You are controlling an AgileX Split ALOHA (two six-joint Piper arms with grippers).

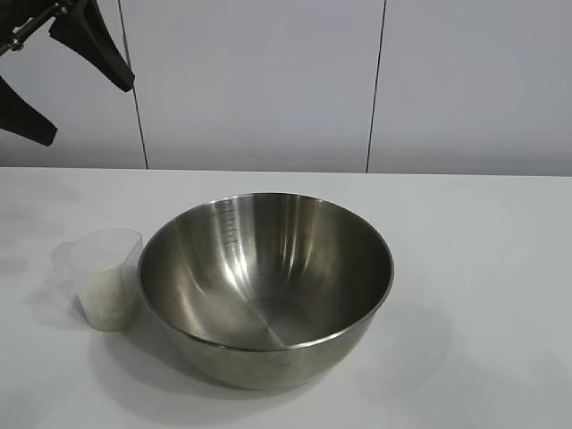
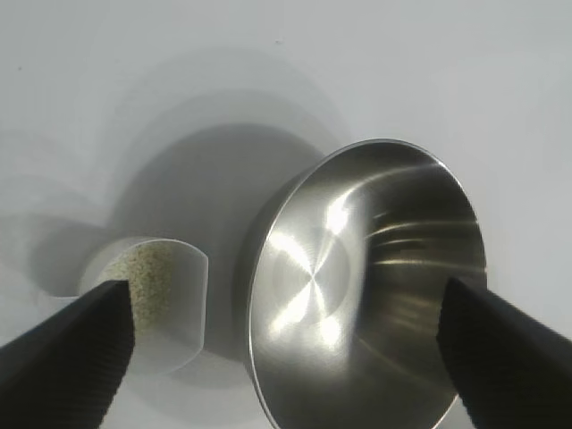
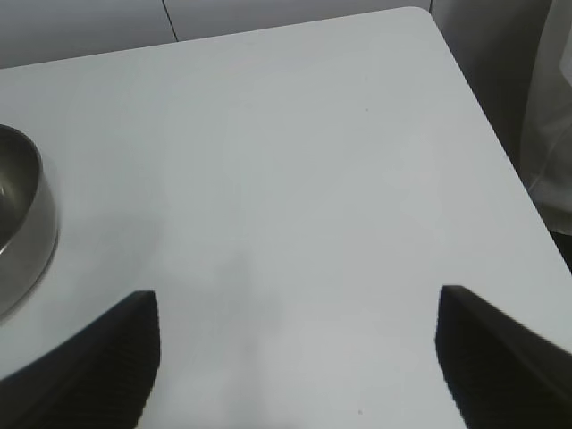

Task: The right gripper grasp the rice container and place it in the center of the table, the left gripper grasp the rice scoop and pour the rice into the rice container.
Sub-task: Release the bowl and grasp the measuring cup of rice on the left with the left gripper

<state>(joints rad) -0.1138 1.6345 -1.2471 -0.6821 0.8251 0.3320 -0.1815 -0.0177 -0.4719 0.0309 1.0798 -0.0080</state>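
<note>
My left gripper [image 2: 286, 357] hangs wide open and empty above the rice scoop [image 1: 107, 277], which stands just beside the rice container [image 1: 265, 286] at mid-table [image 1: 483, 268]. My right gripper [image 3: 295, 357], also spread and empty, hovers over bare tabletop beside the bowl. The scoop looks light, thin-walled and tippable; I'd pinch its rim wall gently, keeping the rice [image 2: 147, 273] level.

A plain white counter [image 1: 483, 268] carries two things. The rice container [image 1: 265, 290], a wide shiny steel bowl, stands upright near the middle. Just beside it, at the exterior view's left, stands the rice scoop [image 1: 107, 279], a frosted plastic cup holding rice [image 1: 109, 299]
</note>
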